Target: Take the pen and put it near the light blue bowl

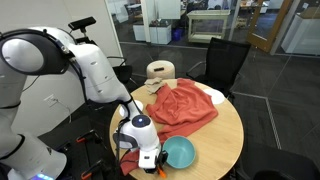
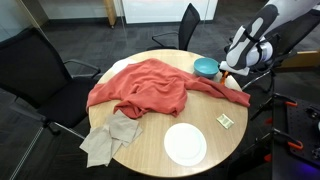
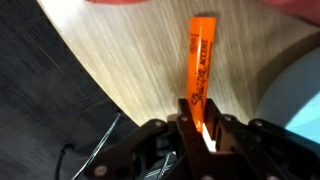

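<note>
The jaws are pinched tight on 1 end of the pen (image 3: 201, 75), so it cannot slip out. The orange pen sits just beside the light blue bowl (image 3: 305, 95), low over the desk (image 3: 120, 70). I think that is where it should go. Black writing runs along the pen and looks like "Sharpie". A red cloth (image 1: 185, 105) lies next to the bowl.
</note>
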`<state>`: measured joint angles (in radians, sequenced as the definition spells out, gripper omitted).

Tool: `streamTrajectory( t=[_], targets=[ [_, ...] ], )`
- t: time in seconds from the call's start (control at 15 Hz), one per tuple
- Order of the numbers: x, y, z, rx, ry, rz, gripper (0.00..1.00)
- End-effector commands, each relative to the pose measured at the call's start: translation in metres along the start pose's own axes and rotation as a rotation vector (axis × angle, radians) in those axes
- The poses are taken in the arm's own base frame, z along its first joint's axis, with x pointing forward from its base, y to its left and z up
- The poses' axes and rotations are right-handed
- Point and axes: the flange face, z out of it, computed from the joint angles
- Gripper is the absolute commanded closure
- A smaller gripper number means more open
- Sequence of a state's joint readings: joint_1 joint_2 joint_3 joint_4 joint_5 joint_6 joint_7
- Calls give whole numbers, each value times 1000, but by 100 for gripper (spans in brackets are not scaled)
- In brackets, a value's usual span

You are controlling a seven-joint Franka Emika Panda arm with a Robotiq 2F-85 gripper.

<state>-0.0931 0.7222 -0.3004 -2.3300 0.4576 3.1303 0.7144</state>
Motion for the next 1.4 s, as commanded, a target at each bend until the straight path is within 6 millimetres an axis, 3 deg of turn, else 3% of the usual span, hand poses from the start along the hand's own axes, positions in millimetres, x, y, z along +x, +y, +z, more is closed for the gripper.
streamTrajectory(
  t=[0.0,0.2,0.53,1.07,1.33],
  targets=[
    [-2,-6,-4,26,22,24,55],
    [-3,-7,-21,58,33,13,33],
    [-9,2,-73,143,75,-36,0],
    [-35,33,-163,263,31,-162,0],
    [-44,41,-191,316,16,-266,0]
  ],
)
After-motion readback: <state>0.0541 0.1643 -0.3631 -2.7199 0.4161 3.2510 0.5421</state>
